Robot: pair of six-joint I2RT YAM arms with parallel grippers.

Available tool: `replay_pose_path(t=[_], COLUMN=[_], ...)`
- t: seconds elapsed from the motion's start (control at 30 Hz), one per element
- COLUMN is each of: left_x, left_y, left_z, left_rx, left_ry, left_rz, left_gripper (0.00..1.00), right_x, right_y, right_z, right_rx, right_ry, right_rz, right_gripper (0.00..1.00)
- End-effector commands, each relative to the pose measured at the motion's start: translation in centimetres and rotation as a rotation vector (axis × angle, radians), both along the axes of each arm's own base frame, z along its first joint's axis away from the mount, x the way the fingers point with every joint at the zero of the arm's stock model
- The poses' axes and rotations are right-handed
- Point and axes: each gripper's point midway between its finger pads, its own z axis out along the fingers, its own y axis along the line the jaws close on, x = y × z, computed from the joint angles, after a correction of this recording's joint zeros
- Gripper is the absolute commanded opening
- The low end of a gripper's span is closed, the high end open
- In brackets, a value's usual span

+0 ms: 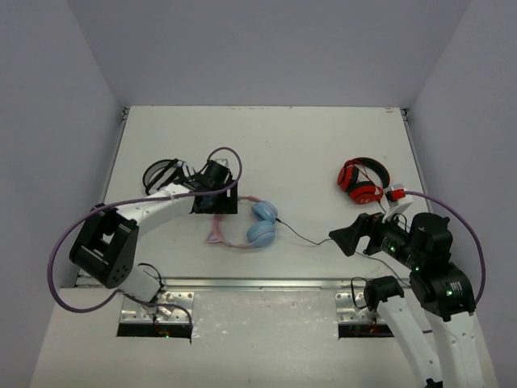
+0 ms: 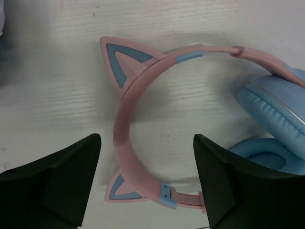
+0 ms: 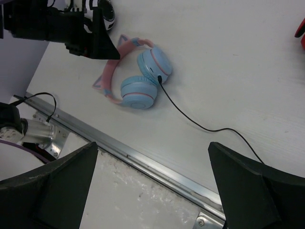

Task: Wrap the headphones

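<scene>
Left gripper (image 2: 145, 148) is hanging wide open, empty, above the pink band of the headphones (image 1: 260, 233), which are lying centre-left in the overhead frame. Right gripper (image 3: 153, 152), lower right, is gaping empty near the loose cable (image 3: 200, 125). Risk: left pinching a cat ear (image 2: 121, 59) and skewing the band, or slack cable snagging. No containers showing.
</scene>
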Motion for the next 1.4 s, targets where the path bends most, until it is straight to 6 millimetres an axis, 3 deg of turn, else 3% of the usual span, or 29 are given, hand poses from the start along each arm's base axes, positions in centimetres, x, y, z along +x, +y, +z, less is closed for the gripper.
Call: replay_pose_path(t=[0.0, 0.1, 0.27, 0.3, 0.4, 0.47, 0.53, 0.57, 0.6, 0.67, 0.7, 0.73, 0.77, 0.8, 0.83, 0.87, 0.9, 0.93, 0.97, 1.1, 1.13, 1.2, 1.3, 1.37], left_x=[2.4, 2.1, 1.1, 0.7, -0.3, -1.4, -2.2, -2.0, -1.9, -2.4, -1.9, -3.0, -2.4, -2.4, -3.4, -3.3, -3.7, -4.5, -4.8, -6.6, -7.0, -7.2, -7.6, -7.8], left_y=[-1.1, -0.4, 0.8, 0.9, 0.6, 0.9, 1.3, 1.3, 1.6, 1.7, 1.8, 1.8, 1.3, 1.6, 1.6, 1.8, 2.2, 3.1, 4.1, 5.3, 5.7, 6.6, 7.9, 8.1], left_z=[-0.4, -2.9, -5.1, -6.0, -7.1, -7.8, -7.1, -5.7, -4.8, -2.7, 0.0, 1.1, 3.9, 7.0, 8.3, 11.9, 13.4, 14.2, 16.7, 21.8, 22.4, 24.4, 25.7, 26.8], left_rx=[-0.013, 0.035, 0.072, 0.082, 0.064, 0.055, 0.057, 0.039, 0.052, 0.075, 0.074, 0.111, 0.095, 0.087, 0.104, 0.064, 0.055, 0.073, 0.040, -0.052, -0.048, -0.035, 0.004, -0.024], left_ry=[-0.036, 0.013, 0.042, 0.063, 0.097, 0.099, 0.069, 0.028, -0.006, -0.043, -0.125, -0.131, -0.191, -0.279, -0.285, -0.365, -0.391, -0.393, -0.458, -0.564, -0.572, -0.596, -0.597, -0.621], left_rz=[0.020, 0.050, 0.082, 0.084, 0.082, 0.088, 0.108, 0.121, 0.134, 0.135, 0.150, 0.125, 0.126, 0.137, 0.110, 0.118, 0.124, 0.128, 0.150, 0.117, 0.103, 0.132, 0.160, 0.175], left_gripper=[0.73, 0.67, 0.63, 0.45, 0.16, 0.08, 0.01, 0.01, 0.00, 0.00, 0.00, 0.00, 0.00, 0.01, 0.00, 0.00, 0.00, 0.00, 0.00, 0.00, 0.00, 0.00, 0.00, 0.00], right_x=[-0.2, -0.4, -0.3, -0.2, 0.1, 0.3, 0.4, 0.7, 1.0, 1.3, 1.6, 1.5, 2.0, 2.6, 2.8, 3.3, 3.6, 3.7, 4.2, 7.7, 8.2, 8.4, 8.0, 7.4], right_y=[0.4, 0.4, 0.5, 0.5, 0.8, 0.9, 1.0, 1.1, 1.2, 1.6, 1.9, 2.5, 2.7, 3.0, 3.4, 3.9, 4.4, 4.8, 5.4, 4.7, 5.0, 6.0, 7.8, 8.9], right_z=[1.6, 1.9, 1.9, 1.8, 1.5, 1.2, 1.3, 1.9, 1.3, 2.6, 1.4, 1.5, 2.5, 1.0, 0.9, 2.7, 1.4, 1.5, 1.3, -2.0, -1.3, -1.8, -2.2, -2.8], right_rx=[0.014, 0.014, 0.016, 0.020, 0.034, 0.041, 0.067, 0.087, 0.102, 0.152, 0.164, 0.195, 0.219, 0.252, 0.279, 0.310, 0.318, 0.299, 0.269, 0.051, 0.057, 0.071, 0.081, 0.086], right_ry=[-0.083, -0.100, -0.104, -0.105, -0.107, -0.100, -0.104, -0.141, -0.139, -0.234, -0.226, -0.239, -0.304, -0.273, -0.291, -0.397, -0.400, -0.447, -0.429, -0.333, -0.368, -0.333, -0.306, -0.291], right_rz=[0.033, 0.038, 0.044, 0.046, 0.055, 0.052, 0.040, 0.033, 0.026, 0.037, 0.049, 0.076, 0.088, 0.080, 0.097, 0.132, 0.168, 0.208, 0.256, 0.255, 0.273, 0.334, 0.428, 0.473], right_gripper=[0.99, 0.99, 0.99, 0.99, 0.99, 0.99, 0.99, 0.99, 0.99, 0.99, 0.99, 0.99, 0.99, 0.99, 0.99, 0.99, 0.99, 0.99, 0.99, 0.99, 0.99, 0.99, 0.97, 0.83])
